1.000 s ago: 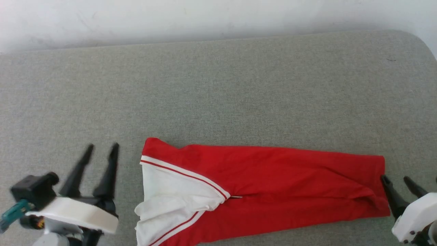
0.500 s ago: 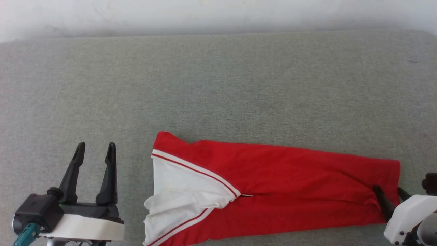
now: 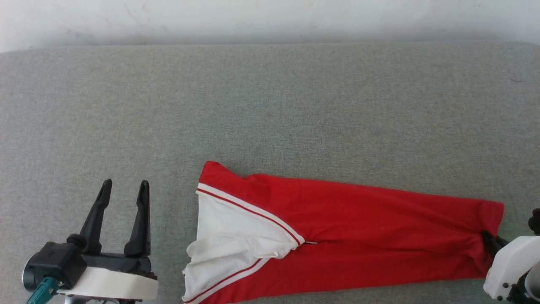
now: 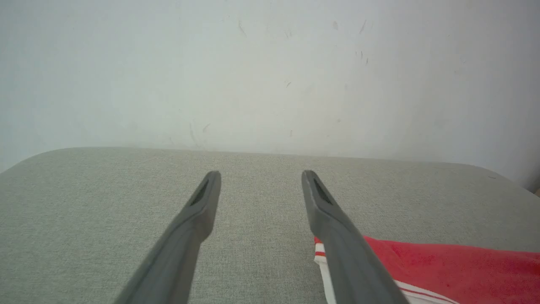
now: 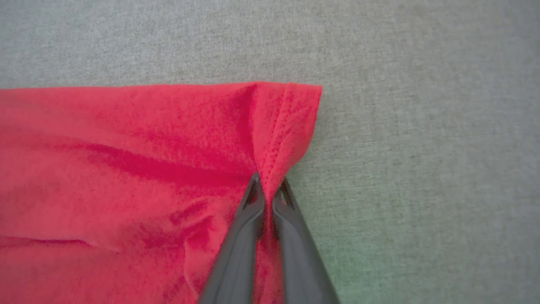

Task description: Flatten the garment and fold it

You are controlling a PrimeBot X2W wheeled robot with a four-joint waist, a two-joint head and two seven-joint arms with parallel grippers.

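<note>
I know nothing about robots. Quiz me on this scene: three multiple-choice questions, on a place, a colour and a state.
1. Where does the right pincer grip the white-sleeved red jersey shirt? A. its all-red end B. a sleeve C. its middle
2. What colour is the padded fabric surface beneath? A. blue B. grey C. brown
3. The left pincer is: A. shut on the shirt B. shut, empty C. open, clear of the shirt
Answers: 1 A, red cloth pinched between closed fingers; 2 B, grey weave all round; 3 C, fingers spread over bare surface.
</note>
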